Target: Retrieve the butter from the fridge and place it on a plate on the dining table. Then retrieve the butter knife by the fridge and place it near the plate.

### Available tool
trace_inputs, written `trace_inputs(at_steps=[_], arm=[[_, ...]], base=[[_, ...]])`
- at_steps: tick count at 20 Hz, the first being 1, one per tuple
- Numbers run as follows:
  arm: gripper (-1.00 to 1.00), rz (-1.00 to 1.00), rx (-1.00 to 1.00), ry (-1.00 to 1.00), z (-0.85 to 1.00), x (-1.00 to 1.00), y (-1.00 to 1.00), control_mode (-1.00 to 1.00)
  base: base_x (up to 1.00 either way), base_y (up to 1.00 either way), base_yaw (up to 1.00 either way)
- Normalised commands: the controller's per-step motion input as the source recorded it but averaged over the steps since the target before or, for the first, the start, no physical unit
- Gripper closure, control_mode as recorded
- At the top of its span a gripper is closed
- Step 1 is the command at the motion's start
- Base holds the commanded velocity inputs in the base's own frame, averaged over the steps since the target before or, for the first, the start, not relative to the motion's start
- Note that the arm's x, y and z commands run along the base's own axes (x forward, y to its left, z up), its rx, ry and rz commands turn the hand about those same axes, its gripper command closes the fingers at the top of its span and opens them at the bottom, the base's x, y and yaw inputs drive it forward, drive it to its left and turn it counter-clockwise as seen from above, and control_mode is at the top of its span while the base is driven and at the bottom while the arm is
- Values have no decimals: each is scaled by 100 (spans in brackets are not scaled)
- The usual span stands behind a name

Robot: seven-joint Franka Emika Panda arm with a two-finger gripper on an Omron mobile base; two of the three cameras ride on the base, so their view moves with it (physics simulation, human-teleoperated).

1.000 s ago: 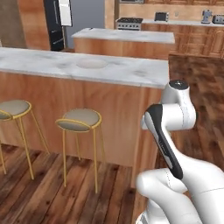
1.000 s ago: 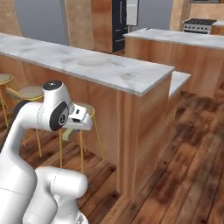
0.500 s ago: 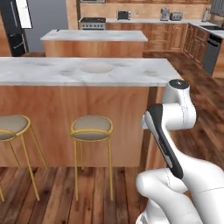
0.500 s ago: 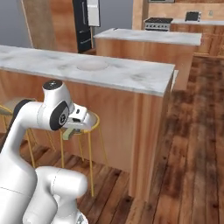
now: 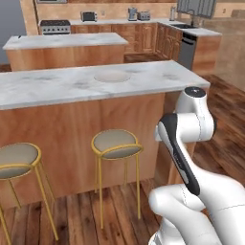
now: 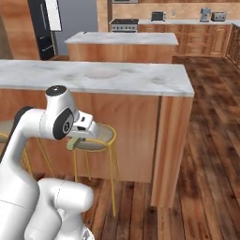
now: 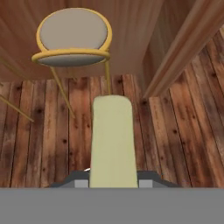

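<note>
One gripper (image 7: 113, 181), jaws closed on the butter (image 7: 112, 140), which I see sticking out over the wood floor (image 7: 183, 131). Beyond it: one gold-legged stool (image 7: 72, 33), then the dining table (image 5: 57, 88) with the plate (image 5: 111, 76) on top.

Pale-yellow butter (image 7: 112, 140) in the grip; beyond it, grey-seated, gold-legged stool (image 7: 73, 33) over brown plank floor (image 7: 183, 131).

2 gold-leg stools (image 5: 115, 144) on wood floor (image 6: 206, 154); stove (image 5: 56, 26) & toaster (image 5: 87, 16) at back.
</note>
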Motion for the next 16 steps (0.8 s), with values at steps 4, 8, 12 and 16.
trace_inputs(at_steps=[4, 8, 12, 16], arm=[[100, 0, 0, 0, 0, 0, 0, 100], [100, 0, 0, 0, 0, 0, 0, 100], [100, 0, 0, 0, 0, 0, 0, 100], [100, 0, 0, 0, 0, 0, 0, 100]], base=[[24, 71, -29], [24, 18, -8], [35, 0, 0], [38, -1, 0]])
